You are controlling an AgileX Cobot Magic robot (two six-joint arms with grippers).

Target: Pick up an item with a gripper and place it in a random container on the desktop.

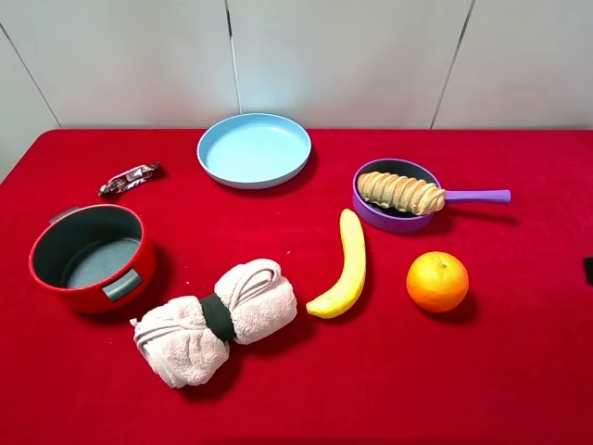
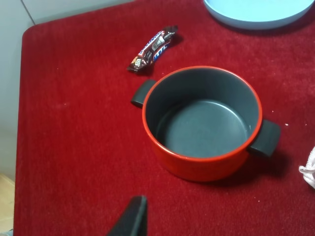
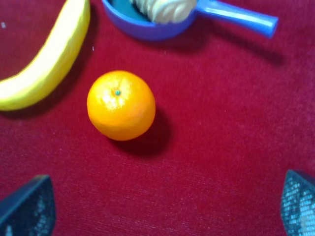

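Note:
The golden-tan ridged bread roll (image 1: 401,192) lies in the small purple pan (image 1: 374,212), resting across its rim toward the lilac handle (image 1: 477,196). In the right wrist view the roll's end (image 3: 162,9) and the pan (image 3: 142,27) show at the frame's edge. My right gripper (image 3: 165,199) is open and empty, its fingertips (image 3: 29,204) wide apart, on the side of an orange (image 3: 121,104) away from the pan. Only one dark finger (image 2: 134,216) of my left gripper shows, near the red pot (image 2: 202,123).
On the red cloth (image 1: 417,371) lie a yellow banana (image 1: 344,267), the orange (image 1: 437,281), a pink rolled towel (image 1: 215,320), the red pot (image 1: 88,257), a light-blue plate (image 1: 254,149) and a candy bar (image 1: 130,177). A dark bit (image 1: 588,270) shows at the right edge.

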